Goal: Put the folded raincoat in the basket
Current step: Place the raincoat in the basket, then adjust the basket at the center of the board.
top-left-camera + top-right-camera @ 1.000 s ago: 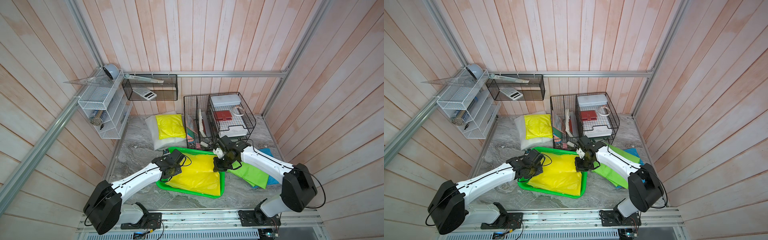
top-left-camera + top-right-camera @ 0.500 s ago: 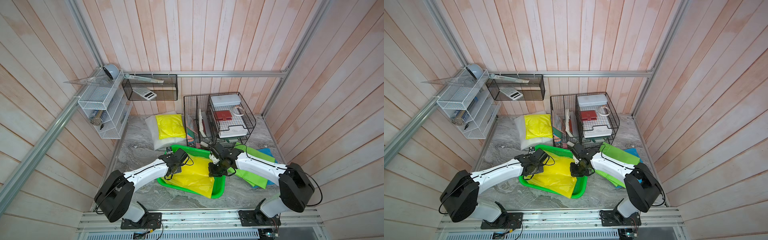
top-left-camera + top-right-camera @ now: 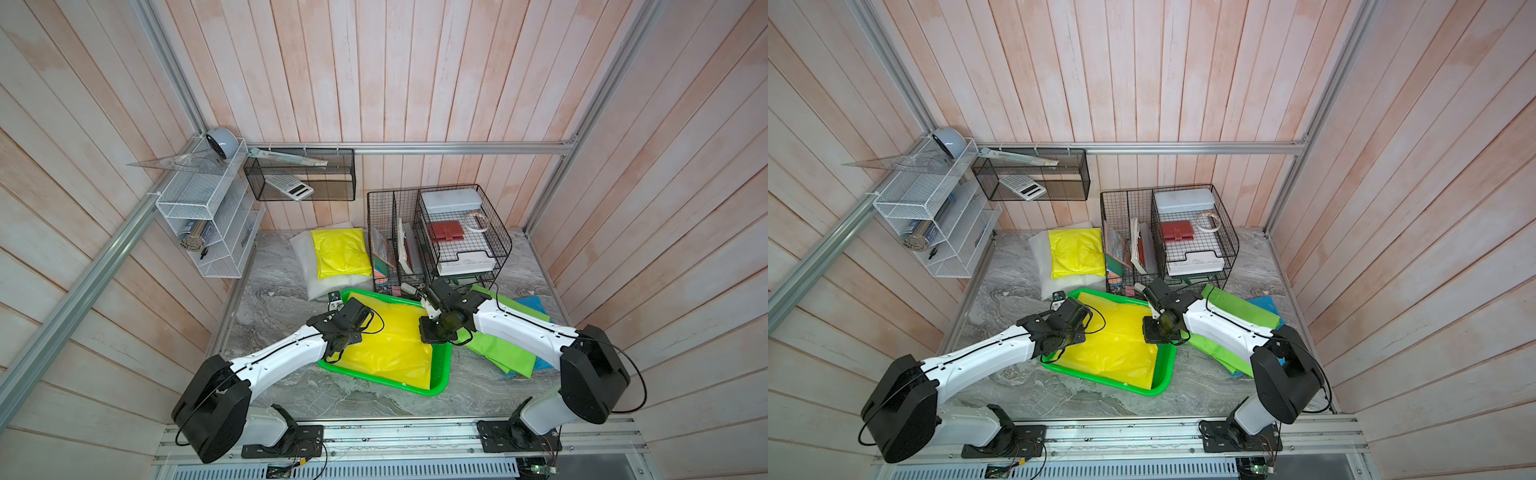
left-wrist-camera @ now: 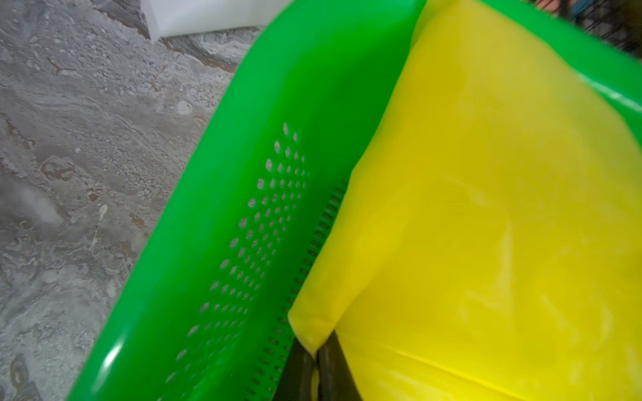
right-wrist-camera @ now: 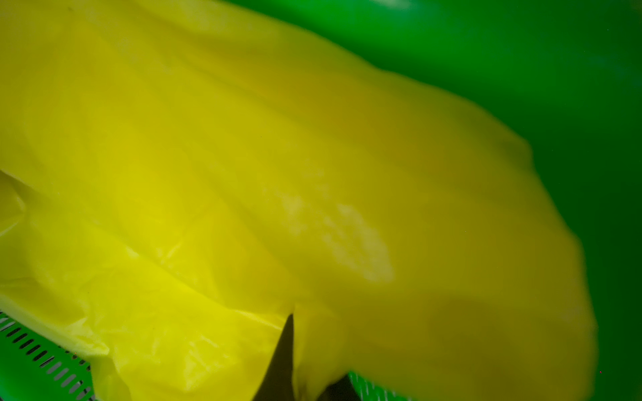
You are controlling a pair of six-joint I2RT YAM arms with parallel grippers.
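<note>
We have the folded raincoat (image 3: 390, 345) spread across the floor of the green basket (image 3: 441, 376), which sits on the marble counter (image 3: 286, 299) between the two arms. Each arm takes one end of the sheet, probably because thin film held from a single point would sag and lose its fold. The left pincer (image 4: 316, 354) is down by the basket's perforated side wall, clenched on a corner of the raincoat, with yellow film pinched between its dark fingers (image 4: 301, 373). The right pincer (image 5: 312, 347) is low over the opposite end. Its jaws stand slightly apart with film lying between them, and we cannot tell whether they are gripping or letting go. We judge that we are at the release, with the raincoat inside the rim and only the letting go left. The raincoat is bright yellow, glossy, slightly translucent plastic. It lies as a broad flat rectangle marked by shallow creases, and its near corner rides up the basket wall. A green raincoat (image 3: 509, 353) lies under the right arm, and another yellow one (image 3: 340, 253) rests at the back.
</note>
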